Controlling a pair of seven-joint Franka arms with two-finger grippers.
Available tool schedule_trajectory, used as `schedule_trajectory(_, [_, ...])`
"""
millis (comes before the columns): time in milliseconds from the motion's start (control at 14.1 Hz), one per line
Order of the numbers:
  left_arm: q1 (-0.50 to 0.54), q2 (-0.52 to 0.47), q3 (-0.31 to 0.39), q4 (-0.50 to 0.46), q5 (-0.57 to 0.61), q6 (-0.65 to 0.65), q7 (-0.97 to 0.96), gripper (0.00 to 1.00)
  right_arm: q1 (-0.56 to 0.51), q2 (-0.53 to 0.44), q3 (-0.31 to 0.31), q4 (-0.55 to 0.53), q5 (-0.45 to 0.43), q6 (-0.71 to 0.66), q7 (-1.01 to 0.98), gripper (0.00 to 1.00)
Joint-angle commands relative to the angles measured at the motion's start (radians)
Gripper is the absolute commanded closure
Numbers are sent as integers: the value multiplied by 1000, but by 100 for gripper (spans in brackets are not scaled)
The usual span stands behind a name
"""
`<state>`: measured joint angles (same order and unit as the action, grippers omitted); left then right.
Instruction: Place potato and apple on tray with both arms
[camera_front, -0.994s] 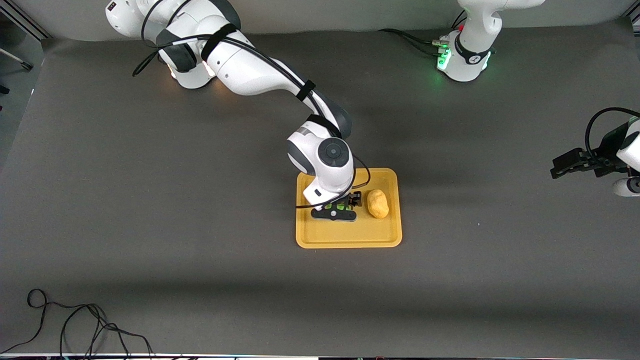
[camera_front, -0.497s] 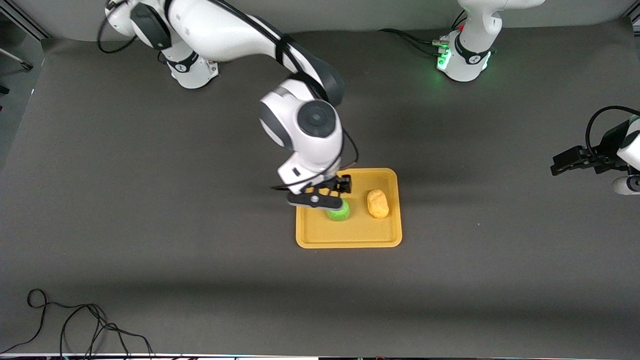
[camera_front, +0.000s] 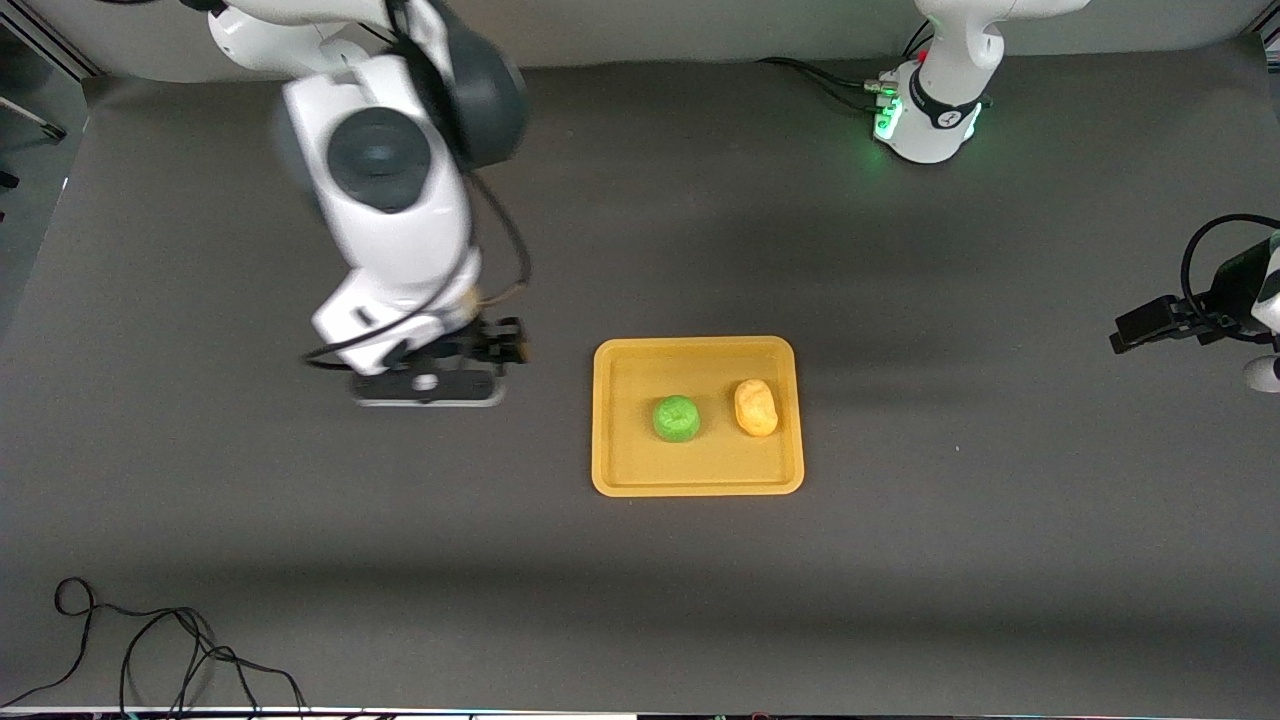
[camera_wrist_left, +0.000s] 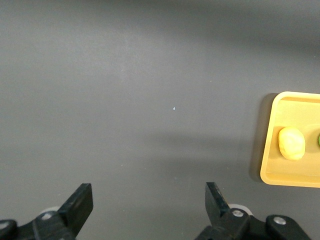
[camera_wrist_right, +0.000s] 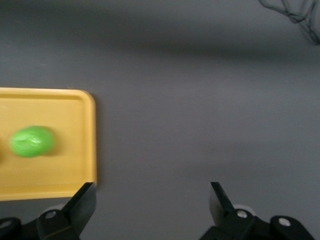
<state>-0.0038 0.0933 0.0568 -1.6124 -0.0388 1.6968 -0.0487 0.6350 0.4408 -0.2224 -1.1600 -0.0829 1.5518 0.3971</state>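
The yellow-orange tray (camera_front: 700, 482) lies mid-table. The green apple (camera_front: 676, 418) and the yellow-tan potato (camera_front: 756, 407) rest on it side by side, the potato toward the left arm's end. My right gripper (camera_front: 428, 388) is open and empty, up over bare table beside the tray toward the right arm's end. Its wrist view shows the apple (camera_wrist_right: 31, 141) on the tray (camera_wrist_right: 89, 150). My left gripper (camera_front: 1150, 328) is open and empty, waiting at the left arm's end of the table. Its wrist view shows the potato (camera_wrist_left: 291, 143) on the tray (camera_wrist_left: 268, 145).
The table is covered by a dark grey mat. A loose black cable (camera_front: 150, 650) lies at the near corner toward the right arm's end. The left arm's green-lit base (camera_front: 925, 115) stands at the table's top edge.
My right gripper let go of the apple on the tray, rose, and swung away toward the right arm's end. The apple stays on the tray. The left arm barely moved.
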Motion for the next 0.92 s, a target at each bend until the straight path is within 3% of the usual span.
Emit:
schedule_trajectory(0, [-15, 9, -9, 20, 42, -16, -10, 0, -131, -222, 12, -275, -3, 95, -192, 0])
schedule_trajectory(142, [-21, 13, -9, 23, 48, -23, 4, 0, -255, -302, 40, -357, 0, 123, -308, 0])
schedule_trajectory(355, [-18, 10, -6, 22, 59, -28, 197, 0, -478, -365, 145, -398, 6, 123, -406, 0])
schedule_trajectory(497, [-25, 14, -9, 25, 60, -31, 33, 0, -544, -402, 152, -435, 8, 122, -420, 0])
schedule_trajectory(710, [-32, 16, -11, 22, 85, -37, -3, 0, -636, -413, 172, -452, 51, 116, -478, 0])
schedule_trajectory(852, [-32, 17, -12, 22, 85, -16, -3, 0, -641, -409, 172, -452, 51, 113, -483, 0])
